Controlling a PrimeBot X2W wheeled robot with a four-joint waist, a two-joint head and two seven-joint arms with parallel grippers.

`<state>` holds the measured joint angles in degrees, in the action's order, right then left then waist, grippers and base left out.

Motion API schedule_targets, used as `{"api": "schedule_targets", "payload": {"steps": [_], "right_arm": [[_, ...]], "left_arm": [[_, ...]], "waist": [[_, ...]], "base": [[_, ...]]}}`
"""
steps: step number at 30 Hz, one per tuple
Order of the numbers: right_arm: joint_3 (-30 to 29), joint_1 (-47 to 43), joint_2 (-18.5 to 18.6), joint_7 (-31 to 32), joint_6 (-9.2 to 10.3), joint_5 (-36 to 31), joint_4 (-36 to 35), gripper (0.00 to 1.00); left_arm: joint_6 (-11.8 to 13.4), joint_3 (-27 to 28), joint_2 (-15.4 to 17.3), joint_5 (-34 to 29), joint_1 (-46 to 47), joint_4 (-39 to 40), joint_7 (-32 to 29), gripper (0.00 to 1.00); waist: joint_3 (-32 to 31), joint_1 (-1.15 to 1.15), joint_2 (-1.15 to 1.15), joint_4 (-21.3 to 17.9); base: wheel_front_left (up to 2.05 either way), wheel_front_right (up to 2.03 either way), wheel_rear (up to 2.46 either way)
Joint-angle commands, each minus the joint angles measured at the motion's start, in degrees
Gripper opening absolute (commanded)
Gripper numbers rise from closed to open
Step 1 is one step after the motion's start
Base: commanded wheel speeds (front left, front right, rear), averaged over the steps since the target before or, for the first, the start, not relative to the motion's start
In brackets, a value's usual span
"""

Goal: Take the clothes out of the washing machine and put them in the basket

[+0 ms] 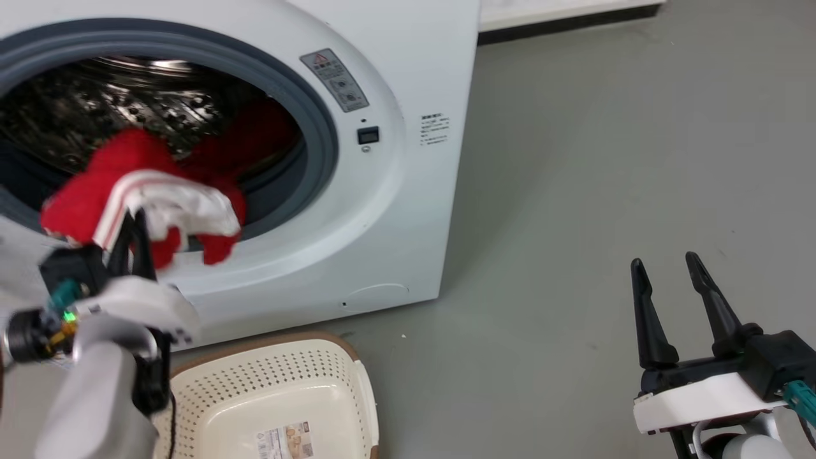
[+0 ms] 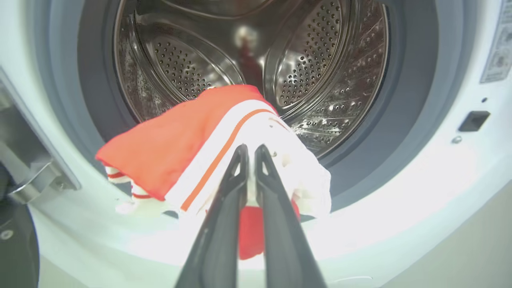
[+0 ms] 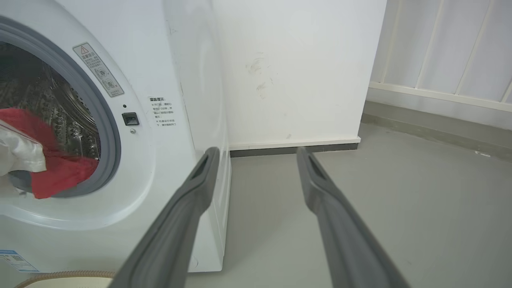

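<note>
Left hand (image 2: 251, 149) pinching the clothes (image 1: 127, 185) at the washer's (image 1: 395, 210) porthole.

The left hand's fingers are pressed together on a white panel of the red-and-white clothes. The bundle hangs at the lower lip of the porthole, over the grey gasket, and more red cloth lies further inside the drum (image 2: 320, 60). The basket (image 1: 287, 382) sits on the floor (image 1: 605, 159) just in front of the washer, below the porthole, a paper label on its bottom. The right hand (image 1: 665, 260) is spread, well apart from the washer, off its right side above the floor.
</note>
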<state>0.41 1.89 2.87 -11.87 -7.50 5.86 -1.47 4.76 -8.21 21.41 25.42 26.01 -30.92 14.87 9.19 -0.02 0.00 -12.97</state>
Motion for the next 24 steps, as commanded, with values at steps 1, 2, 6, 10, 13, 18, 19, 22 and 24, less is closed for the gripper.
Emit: {"api": "schedule_targets", "payload": {"steps": [1, 2, 6, 10, 13, 18, 19, 22, 24], "right_arm": [[-0.2, -0.7, 0.0, 0.3, 0.02, -0.3, -0.4, 1.00], [-0.4, -1.1, 0.0, 0.5, 0.02, -0.3, -0.8, 1.00], [-1.0, -2.3, 0.0, 1.5, 0.02, -0.5, -1.6, 1.00], [-1.0, -3.1, 0.0, 2.5, 0.02, -0.9, -2.4, 1.00], [-1.0, -3.6, 0.0, 3.2, 0.02, -1.2, -3.1, 1.00], [-0.8, -4.1, 0.0, 3.6, 0.02, -1.2, -4.1, 1.00], [-0.8, -4.1, 0.0, 3.8, 0.02, -1.2, -4.4, 1.00], [-0.6, -3.4, 0.0, 4.1, 0.02, -1.2, -4.9, 1.00], [-0.5, -2.6, 0.0, 4.2, 0.02, -1.3, -5.2, 1.00]], "left_arm": [[0.4, -0.1, -0.3, -0.2, -1.4, 0.8, 0.3, 0.00], [0.6, -0.2, -0.7, -0.1, -3.1, 2.2, 0.3, 0.00], [1.0, -1.9, -1.9, -0.5, -9.7, 6.3, 0.2, 0.00], [1.1, -3.6, -3.1, -0.1, -15.4, 9.6, -1.1, 0.00], [0.9, -5.0, -3.9, 0.5, -19.6, 10.7, -2.5, 0.00], [1.9, -6.2, -6.1, 1.5, -25.1, 10.3, -3.2, 0.00], [1.9, -6.4, -6.6, 1.9, -25.7, 9.9, -3.2, 0.00], [1.4, -7.1, -7.9, 2.6, -27.0, 7.8, -2.9, 0.00], [1.1, -7.5, -8.7, 2.8, -26.9, 5.8, -2.8, 0.00]], "waist": [[-1.1, 0.02, 0.00, 1.0], [-1.3, 0.02, 0.00, 1.4], [-2.8, 0.02, 0.00, 2.6], [-4.0, 0.02, 0.00, 3.6], [-4.5, 0.02, 0.00, 4.1], [-4.1, 0.02, 0.00, 4.5], [-3.7, 0.02, 0.00, 4.6], [-2.4, 0.02, 0.00, 4.6], [-1.0, 0.02, 0.00, 4.4]], "base": [[0.00, 0.00, 0.00], [0.00, 0.00, 0.00], [0.00, 0.00, 0.00], [0.00, 0.00, 0.00], [0.00, 0.00, 0.00], [0.00, 0.00, 0.00], [0.00, 0.00, 0.00], [0.00, 0.00, 0.00], [0.00, 0.00, 0.00]]}}
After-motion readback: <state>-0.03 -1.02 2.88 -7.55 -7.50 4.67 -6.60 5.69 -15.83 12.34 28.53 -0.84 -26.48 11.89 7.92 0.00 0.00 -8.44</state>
